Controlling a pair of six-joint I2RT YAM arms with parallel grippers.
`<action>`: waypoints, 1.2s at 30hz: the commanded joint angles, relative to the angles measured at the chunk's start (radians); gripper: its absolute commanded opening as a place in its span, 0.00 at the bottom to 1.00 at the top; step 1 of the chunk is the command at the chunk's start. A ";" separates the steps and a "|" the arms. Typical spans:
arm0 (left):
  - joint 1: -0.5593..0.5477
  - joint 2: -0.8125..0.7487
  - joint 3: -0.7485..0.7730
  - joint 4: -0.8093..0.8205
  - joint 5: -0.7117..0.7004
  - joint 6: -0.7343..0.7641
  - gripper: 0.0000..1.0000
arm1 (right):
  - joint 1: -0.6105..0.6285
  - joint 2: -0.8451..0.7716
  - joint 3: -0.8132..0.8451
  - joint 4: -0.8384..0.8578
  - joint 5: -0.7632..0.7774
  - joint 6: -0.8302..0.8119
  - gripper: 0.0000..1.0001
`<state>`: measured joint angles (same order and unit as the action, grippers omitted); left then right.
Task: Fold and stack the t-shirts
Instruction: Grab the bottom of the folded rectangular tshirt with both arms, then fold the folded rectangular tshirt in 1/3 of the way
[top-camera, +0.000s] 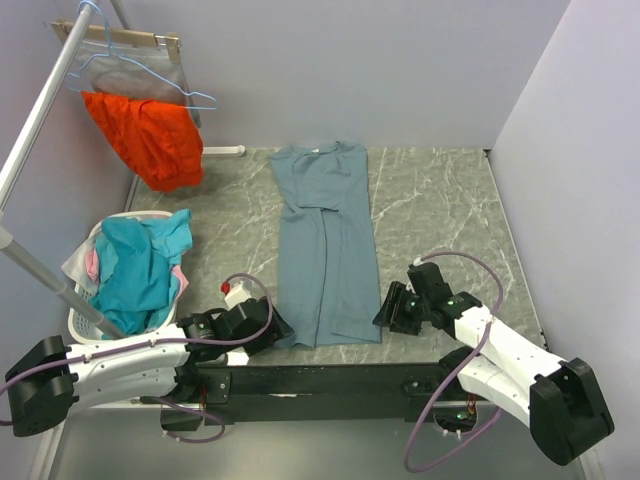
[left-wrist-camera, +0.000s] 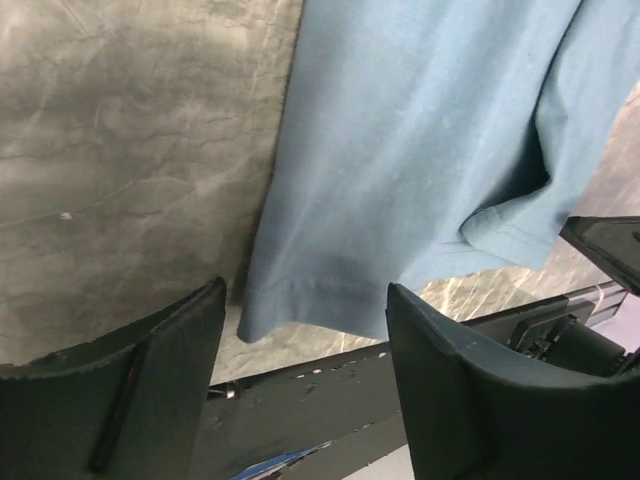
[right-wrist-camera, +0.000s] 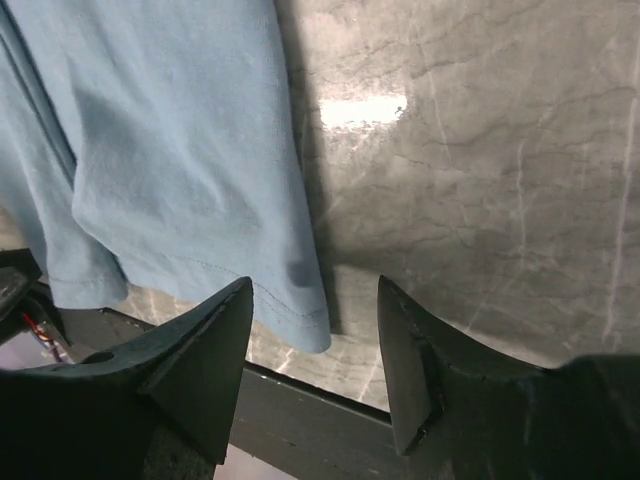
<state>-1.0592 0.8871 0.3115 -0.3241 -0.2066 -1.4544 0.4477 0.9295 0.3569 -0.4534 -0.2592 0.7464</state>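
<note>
A slate-blue t-shirt (top-camera: 326, 240) lies on the marble table, its sides folded in to a long strip, collar at the far end and hem near the front edge. My left gripper (top-camera: 283, 331) is open at the hem's near left corner (left-wrist-camera: 262, 322), the corner lying between the jaws. My right gripper (top-camera: 384, 314) is open at the hem's near right corner (right-wrist-camera: 308, 325), likewise between the jaws. Neither holds cloth. The shirt fills the upper part of the left wrist view (left-wrist-camera: 420, 140) and the upper left of the right wrist view (right-wrist-camera: 170, 140).
A white laundry basket (top-camera: 86, 318) at the left holds teal and pink clothes (top-camera: 135, 270). An orange garment (top-camera: 150, 138) hangs from a rack (top-camera: 40, 110) at the back left. A black rail (top-camera: 330, 378) runs along the table's front edge.
</note>
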 joint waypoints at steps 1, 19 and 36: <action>-0.005 0.027 -0.025 -0.038 0.007 0.012 0.74 | 0.011 0.009 -0.044 0.038 -0.035 0.024 0.60; -0.031 0.133 0.104 -0.124 -0.006 0.071 0.01 | 0.106 -0.042 -0.009 0.107 -0.078 0.050 0.00; 0.030 0.185 0.489 -0.247 -0.287 0.228 0.01 | 0.085 0.159 0.390 0.033 0.049 -0.114 0.00</action>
<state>-1.0866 0.9859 0.7204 -0.5961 -0.3855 -1.3216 0.5503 0.9794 0.6277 -0.4389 -0.2905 0.7113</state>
